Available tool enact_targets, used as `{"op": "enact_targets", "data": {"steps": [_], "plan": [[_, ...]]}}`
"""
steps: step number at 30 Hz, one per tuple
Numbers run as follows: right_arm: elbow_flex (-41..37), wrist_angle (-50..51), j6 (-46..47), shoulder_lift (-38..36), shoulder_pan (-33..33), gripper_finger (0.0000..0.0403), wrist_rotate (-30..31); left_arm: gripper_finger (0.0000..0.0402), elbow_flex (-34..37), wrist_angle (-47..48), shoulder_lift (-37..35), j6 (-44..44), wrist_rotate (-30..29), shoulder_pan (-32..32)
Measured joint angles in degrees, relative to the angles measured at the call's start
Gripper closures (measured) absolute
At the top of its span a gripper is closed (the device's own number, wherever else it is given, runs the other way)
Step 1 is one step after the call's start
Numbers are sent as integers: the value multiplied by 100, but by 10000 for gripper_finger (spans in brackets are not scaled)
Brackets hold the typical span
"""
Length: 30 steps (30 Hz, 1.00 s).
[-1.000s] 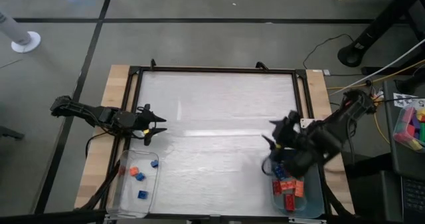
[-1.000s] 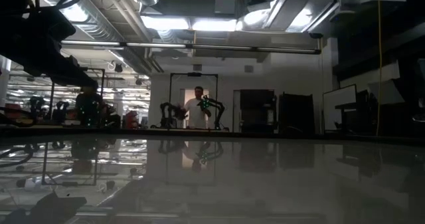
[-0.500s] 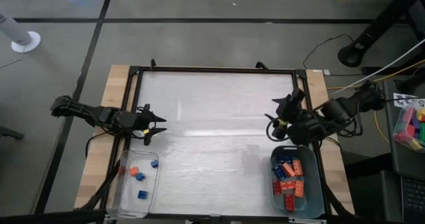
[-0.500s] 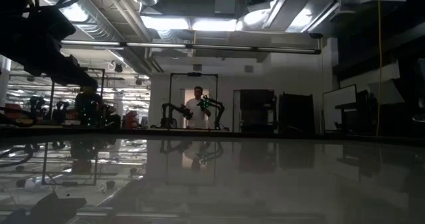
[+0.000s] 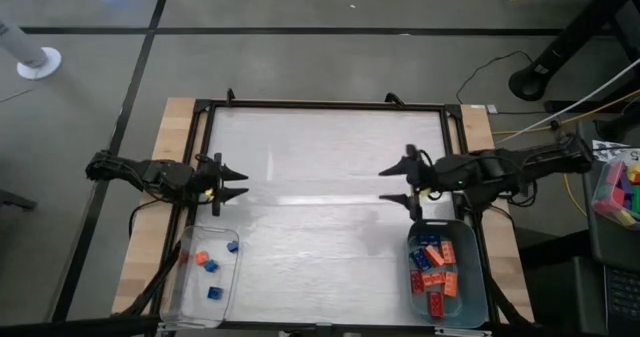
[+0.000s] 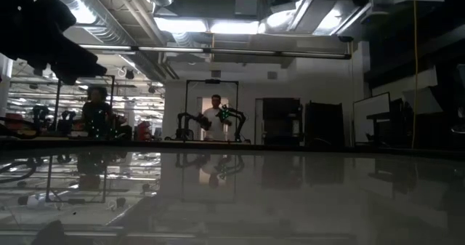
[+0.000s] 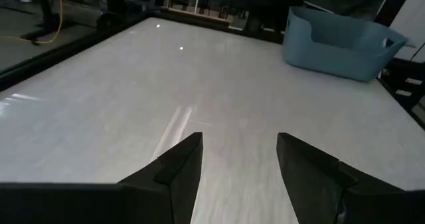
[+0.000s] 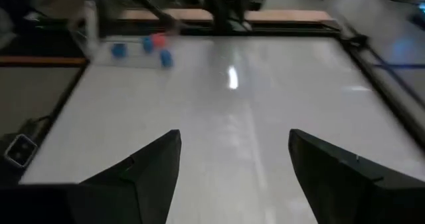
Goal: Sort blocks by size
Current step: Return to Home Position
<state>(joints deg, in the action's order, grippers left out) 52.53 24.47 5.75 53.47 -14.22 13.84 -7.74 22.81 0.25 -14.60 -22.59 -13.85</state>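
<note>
**Both grippers hang open above the table, and every block in view sits in a bin.**

The right gripper (image 5: 392, 184) hovers over the right half of the white table (image 5: 330, 147), fingers well apart, nothing between them, tips aimed at the middle. Just beside it, at the table's right corner at the bottom of the high view, sits the blue bin (image 5: 479, 295). The larger blocks (image 5: 433, 272) are heaped inside in red, orange and blue. Across the way the left gripper (image 5: 240, 184) mirrors it at the table's left edge, jaws parted, empty too. Near it at the opposite corner, the clear bin (image 5: 184, 305) holds the small blocks (image 5: 207, 262). One orange and one blue lie side by side, with two more blue apart from them. Far off in the low view, a person (image 6: 216, 118) stands in the room beyond.
</note>
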Motion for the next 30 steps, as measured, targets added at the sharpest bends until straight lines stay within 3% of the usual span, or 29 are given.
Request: {"op": "enact_targets", "data": {"steps": [4,9,14,21,30], "plan": [[-814,-1112,-195,-17,526,125,-1009,220,72,-115,0,2,-3,0],[-1734,-2172,-173,-24,940,125,-1805,220,111,-153,117,1,7,0],[-2506,-3266,-162,-42,1127,125,-1949,220,111,-149,126,2,7,0],[-2963,-3427,-154,-280,1128,125,-2023,220,113,-145,126,1,5,1],[-3793,-3418,41,-1634,1128,125,-2090,220,115,-143,126,1,4,2]]}}
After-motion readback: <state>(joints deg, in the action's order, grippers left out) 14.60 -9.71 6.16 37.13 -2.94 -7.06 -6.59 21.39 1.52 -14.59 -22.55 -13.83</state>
